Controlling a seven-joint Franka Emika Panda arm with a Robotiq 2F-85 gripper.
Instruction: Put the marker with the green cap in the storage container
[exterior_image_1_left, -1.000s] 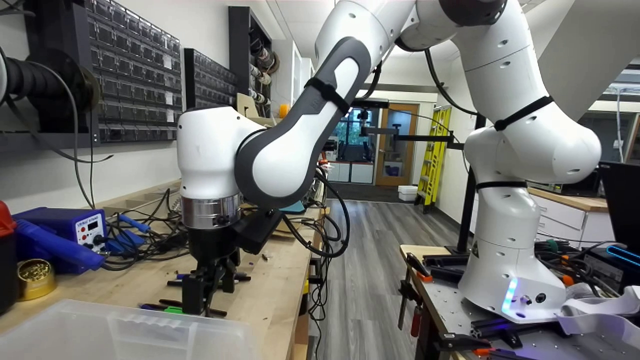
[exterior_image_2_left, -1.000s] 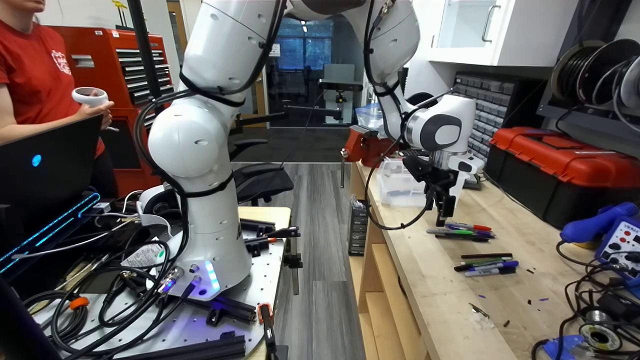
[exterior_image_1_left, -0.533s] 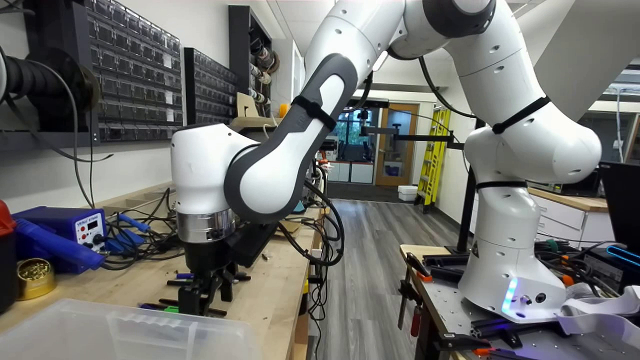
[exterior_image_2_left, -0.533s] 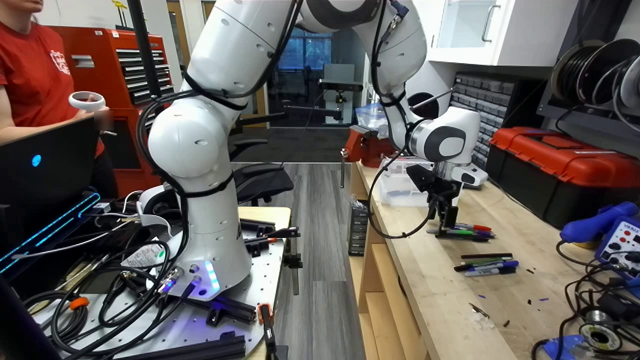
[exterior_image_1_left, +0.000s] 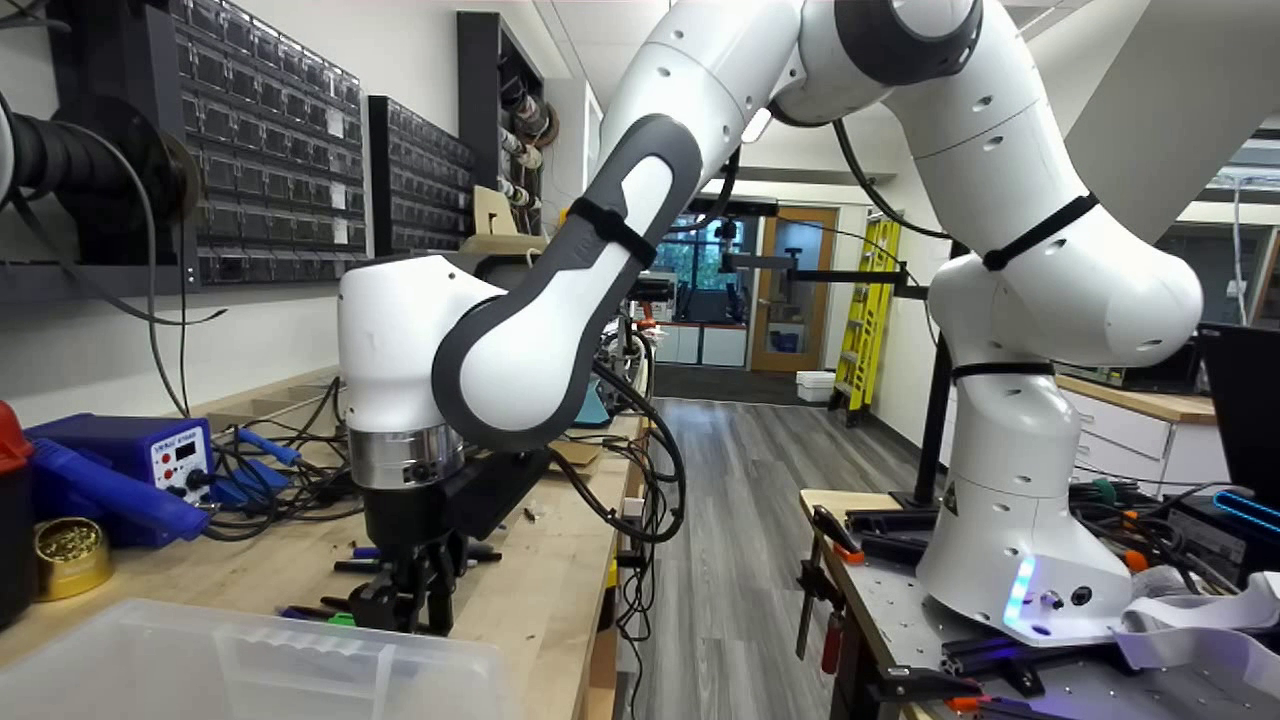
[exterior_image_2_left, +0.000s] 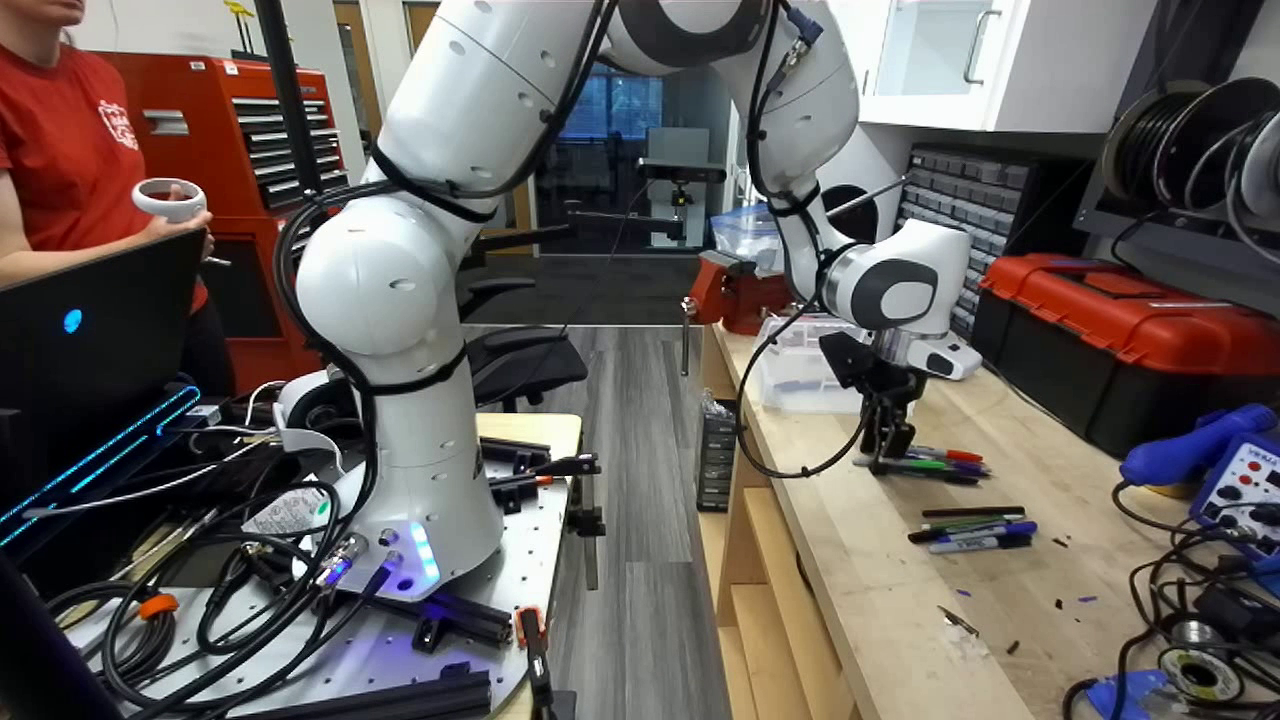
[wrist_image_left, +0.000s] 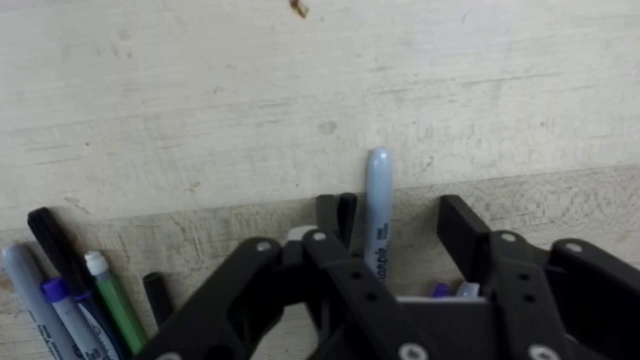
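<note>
I'd call this the grasp: gripper (wrist_image_left: 390, 214) spread, empty, likely astride the green-capped marker (exterior_image_2_left: 926, 464); pinching must spare the nine-o'clock black pen (wrist_image_left: 347, 216).

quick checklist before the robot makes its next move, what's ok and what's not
1. Gripper open: ok, jaws apart.
2. Grey marker between the jaws: ok in the wrist view.
3. That it is the marker with the green cap: cannot tell for sure; likely, but its cap end is hidden in the wrist view.
4. Jaws clear of other pens: not ok, a black pen shows right beside one jaw.
5. Storage container present: ok, in both exterior views.
</note>
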